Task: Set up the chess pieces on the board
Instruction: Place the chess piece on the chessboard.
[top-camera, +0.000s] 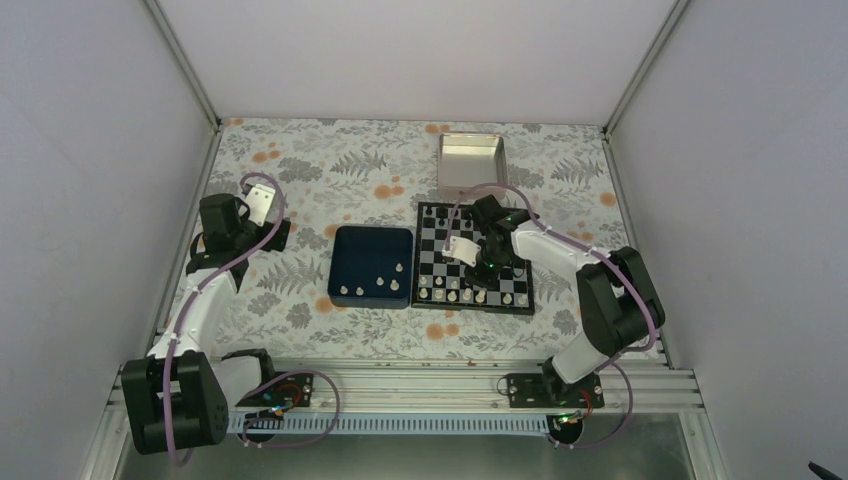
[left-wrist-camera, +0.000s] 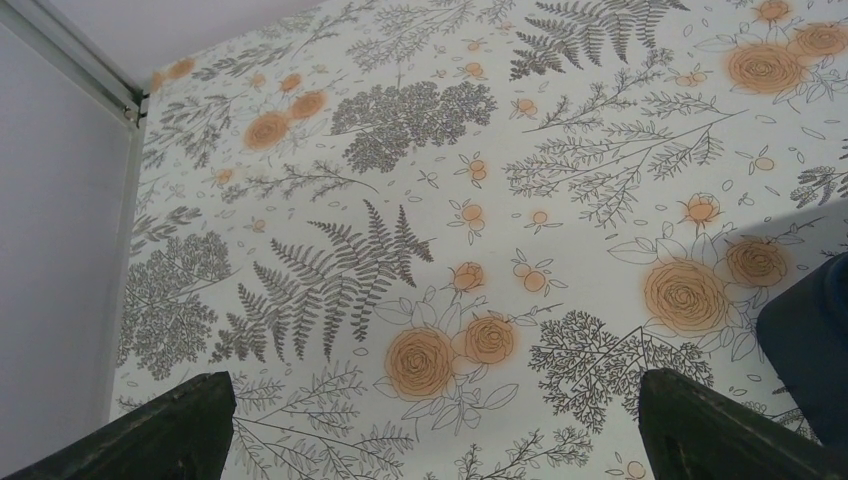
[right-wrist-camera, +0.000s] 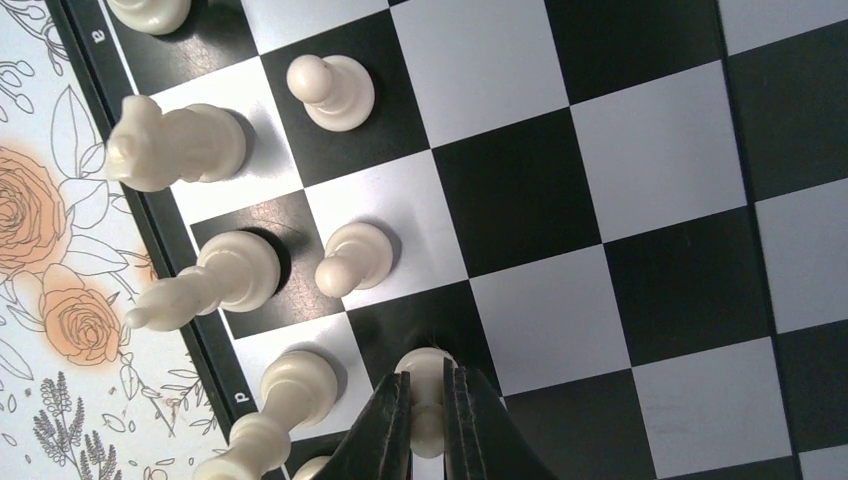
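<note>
The chequered board (top-camera: 440, 250) lies right of centre, with white chess pieces (top-camera: 465, 295) lined along its near edge. My right gripper (top-camera: 487, 268) hangs over that edge. In the right wrist view the right gripper (right-wrist-camera: 428, 385) is shut on a white pawn (right-wrist-camera: 427, 362), whose base is at a black square in the second row beside file d. Around it stand a knight (right-wrist-camera: 170, 145), a bishop (right-wrist-camera: 215, 280), two pawns (right-wrist-camera: 355, 258) and a tall piece (right-wrist-camera: 285, 395). My left gripper (left-wrist-camera: 437, 420) is open over bare cloth, with nothing between its fingers (left-wrist-camera: 170, 430).
A dark blue tray (top-camera: 372, 248) left of the board holds several loose white pieces (top-camera: 378, 289); its corner (left-wrist-camera: 810, 350) shows in the left wrist view. A silver tin (top-camera: 471, 160) stands behind the board. White walls enclose the floral tablecloth.
</note>
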